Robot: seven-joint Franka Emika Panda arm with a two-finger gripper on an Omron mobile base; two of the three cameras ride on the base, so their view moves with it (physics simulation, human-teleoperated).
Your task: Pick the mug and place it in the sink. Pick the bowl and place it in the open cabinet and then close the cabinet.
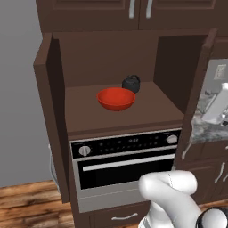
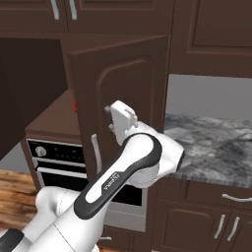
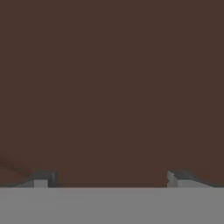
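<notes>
Your bowl (image 1: pixel 116 98) already sits inside the cabinet (image 1: pixel 111 62), near the middle of its shelf toward the front edge, with a small dark kettle-like object (image 1: pixel 131 83) just behind it toward the back. That part looks done; what remains, by my reading, is shutting the doors. Your gripper (image 3: pixel 111 178) is spread wide and grasps nothing, its tips close against plain brown wood. In the right base view the hand presses at the outer face of the right door (image 2: pixel 130 98), just above its bar handle (image 2: pixel 95 151), apparently placed to push it closed. The left door (image 1: pixel 50 111) stands open too.
</notes>
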